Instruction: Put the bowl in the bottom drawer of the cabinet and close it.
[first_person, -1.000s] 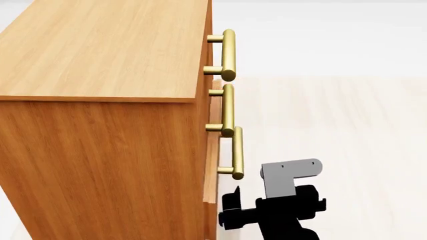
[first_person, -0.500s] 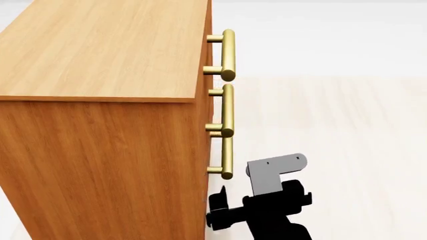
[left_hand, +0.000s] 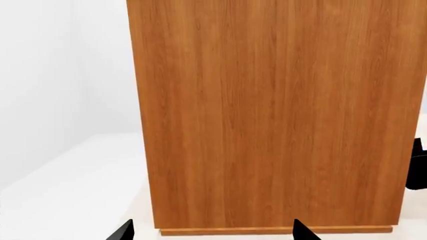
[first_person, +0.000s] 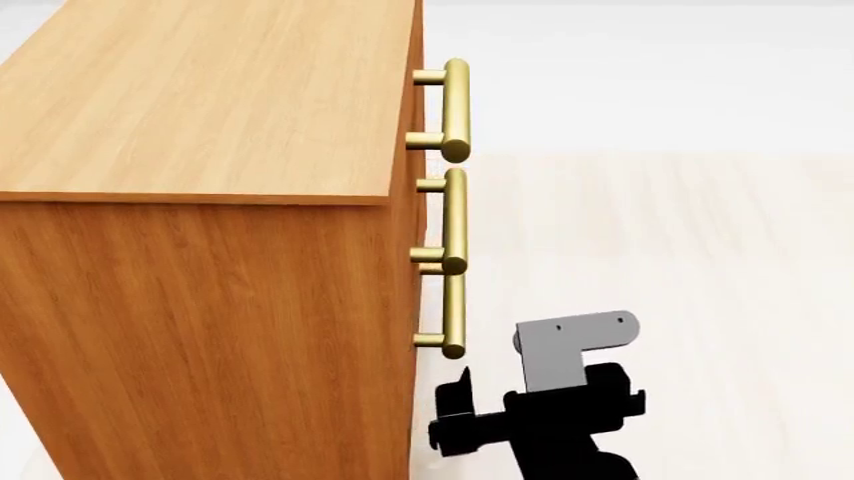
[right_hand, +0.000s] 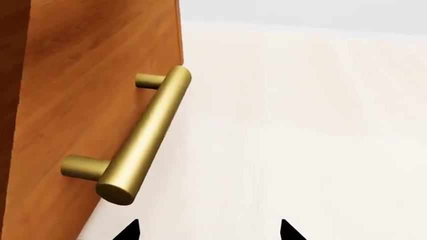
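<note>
Bottom drawer (first_person: 424, 310): flush in the cabinet (first_person: 200, 250), bowl not visible. Its brass handle (right_hand: 143, 137) runs level along the front, just beside the right gripper (right_hand: 208, 231), fingers apart, empty. Left gripper (left_hand: 210, 231): apart, facing the cabinet's side panel.

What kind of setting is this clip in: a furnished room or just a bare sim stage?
Most likely a bare simulated stage: a lone wood-grain cabinet with brass handles stands on a plain pale floor, with blank white beyond it. No other furniture shows.
</note>
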